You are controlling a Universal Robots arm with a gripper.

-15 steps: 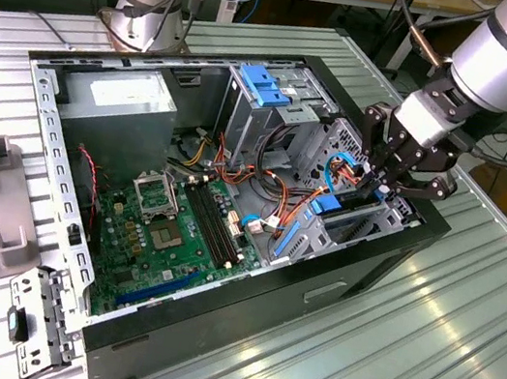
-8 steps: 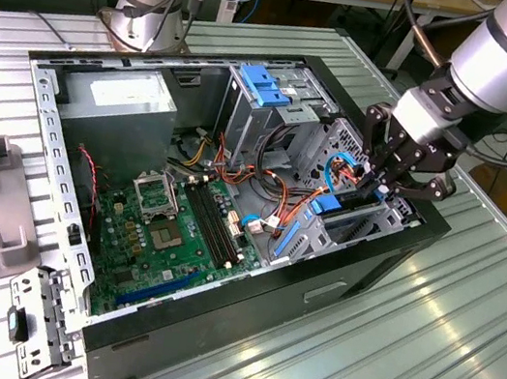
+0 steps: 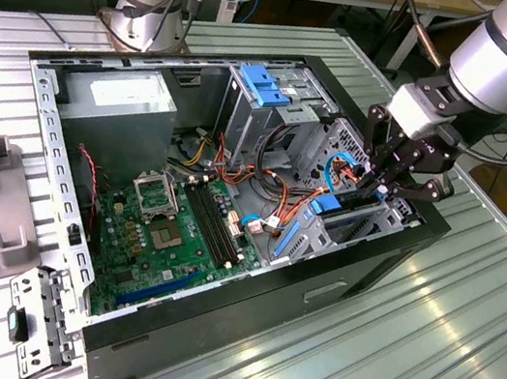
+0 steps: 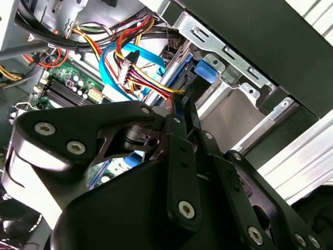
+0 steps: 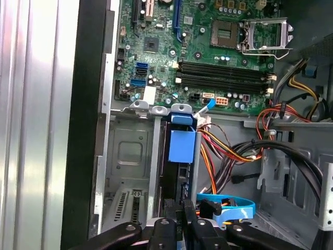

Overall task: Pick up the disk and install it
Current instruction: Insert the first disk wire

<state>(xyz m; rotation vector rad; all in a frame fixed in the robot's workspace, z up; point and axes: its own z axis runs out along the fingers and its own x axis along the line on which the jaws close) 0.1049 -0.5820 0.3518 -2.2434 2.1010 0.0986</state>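
At the exterior view's right, the black linked-finger gripper is seen lowered into the metal drive cage of an open black computer case, which lies on its side on a ribbed metal table. The two fingers are drawn together, with no gap to be made out between them in either wrist view, and something is most likely clasped between them.

The disk, a silver hard drive framed by blue plastic rails, is seated on edge inside one slot of the cage. Only its blue end tab and a dark strip of its edge can be seen, the label and flat faces being hidden by the cage walls. In the second wrist view its blue rail shows just beyond the fingertips; whether contact is made cannot be told.

A light blue flat cable is looped beside the gripper, partly covered by it. Toward the centre of the exterior view, the green motherboard is exposed. A bare blue ribbed bracket sits on the upper cage.
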